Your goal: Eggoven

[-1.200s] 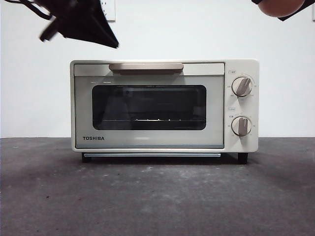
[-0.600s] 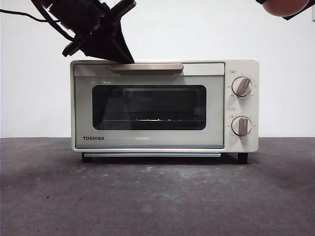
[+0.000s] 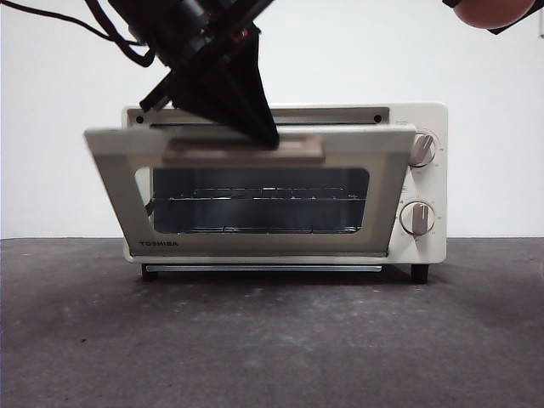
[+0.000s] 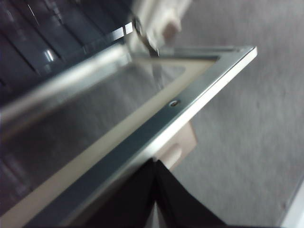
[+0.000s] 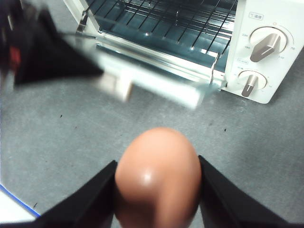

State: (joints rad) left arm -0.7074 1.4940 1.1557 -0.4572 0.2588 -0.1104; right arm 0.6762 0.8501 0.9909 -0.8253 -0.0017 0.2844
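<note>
Two risks stand out, going from the biggest thing down. First the oven (image 3: 416, 246) on the desk (image 3: 272, 340): its door (image 3: 115, 195) hangs half open, tilted out toward the camera, with the rack (image 3: 259, 197) showing behind the glass. Should the pull run sideways rather than down along the hinge arc, I judge the light oven could skid or tip forward. Next the handle (image 3: 297, 151): the left gripper (image 3: 265, 136) comes in from 11 o'clock and its fingers (image 4: 175, 204) look pressed together at the door's top edge, hooking the handle rather than clamping it, so they could slip off and let the door spring back or drop hard. Last the egg (image 5: 156, 178): the right gripper (image 5: 156, 190) holds it between its fingers at 1 o'clock in the front view, high above the oven's knobs (image 3: 416, 218). Smooth and round, it could squirt out or crack if squeezed harder, and moving in before the door lies flat would risk knocking it against the door
</note>
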